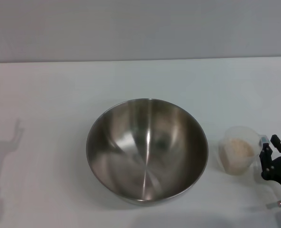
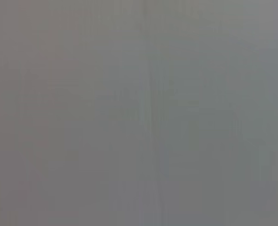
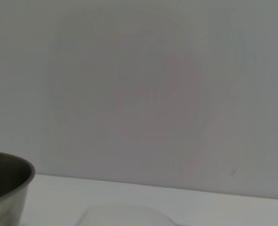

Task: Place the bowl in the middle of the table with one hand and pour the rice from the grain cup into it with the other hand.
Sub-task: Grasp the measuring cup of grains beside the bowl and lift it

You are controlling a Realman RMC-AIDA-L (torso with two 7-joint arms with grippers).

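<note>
The steel bowl [image 1: 147, 149] stands upright and empty in the middle of the white table [image 1: 59, 90]. The clear grain cup [image 1: 238, 150] stands to its right, apart from it, with rice [image 1: 236, 151] inside. My right gripper [image 1: 270, 141] is closing right beside the cup's right side, at the table's right front. The right wrist view shows the bowl's side [image 3: 7, 188] and the cup's rim [image 3: 124, 213] low and close. My left gripper is out of view; the left wrist view shows only a blank grey surface.
A grey wall [image 1: 140, 28] runs behind the table's far edge. The shadow of an arm [image 1: 4, 147] lies on the table's left side. Bare tabletop lies behind and to the left of the bowl.
</note>
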